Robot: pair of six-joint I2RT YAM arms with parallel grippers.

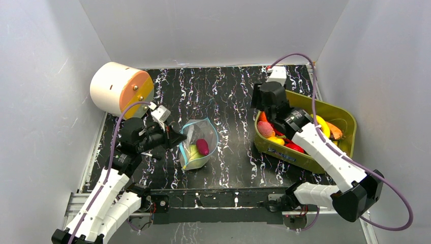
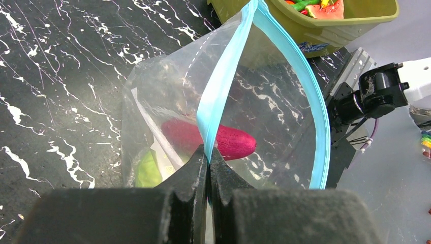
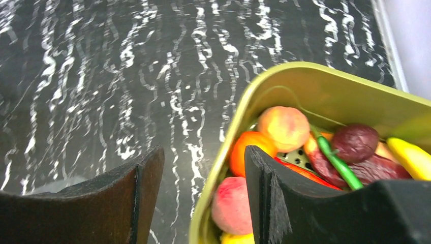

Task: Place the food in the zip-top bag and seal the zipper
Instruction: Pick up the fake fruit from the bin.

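**A:** Where is the zip-top bag (image 1: 197, 144) found, and how is it held?

**B:** It is seen mid-surface (image 1: 234, 96). Its mouth is propped open by the left tool (image 2: 208, 161), which is clamped on the zipper (image 2: 226, 81). A purple sweet potato (image 2: 228, 142) and a green piece (image 2: 147, 170) are already inside.

**A:** What could be spoiled from here?

**B:** If the thin strip is let slip, the mouth is likely to collapse. The right tool (image 3: 203, 178) is held with jaws apart and nothing between them, over the rim of the olive bin (image 3: 305, 81), where more food (image 3: 283, 127) lies. The rim could be struck on descent, or a round piece could be squeezed out and dropped.
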